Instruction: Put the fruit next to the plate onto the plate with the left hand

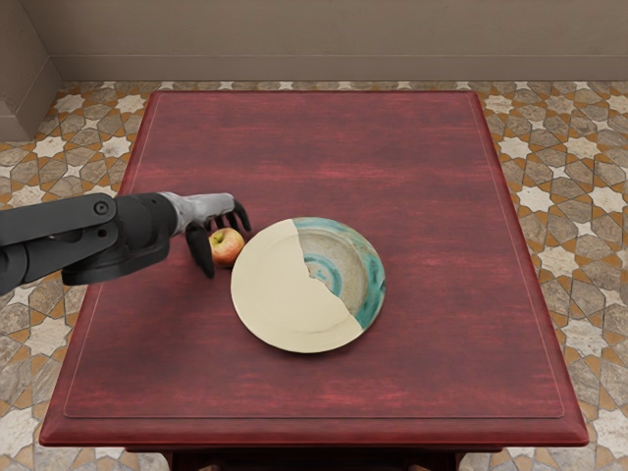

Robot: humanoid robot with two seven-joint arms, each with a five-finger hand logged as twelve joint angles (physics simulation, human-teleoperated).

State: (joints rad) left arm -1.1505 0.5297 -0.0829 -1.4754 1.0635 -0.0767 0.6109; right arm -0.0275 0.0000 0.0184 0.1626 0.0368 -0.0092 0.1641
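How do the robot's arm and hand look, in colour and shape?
Only the left arm shows. It is made of thick, rounded, dark grey to black segments, with a small round disc on its upper side. The left hand is light grey at the wrist and black further out. No cables or markings show.

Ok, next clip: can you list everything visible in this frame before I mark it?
apple: one, red and yellow, on the table just left of the plate's rim
plate: one, cream with a teal and grey section, near the table's middle
table: one, dark red, fills most of the view
floor: patterned tiles, around the table
wall: beige, along the top
left hand: one, grey and black, at the apple, arm entering from the picture's left
right arm: out of view
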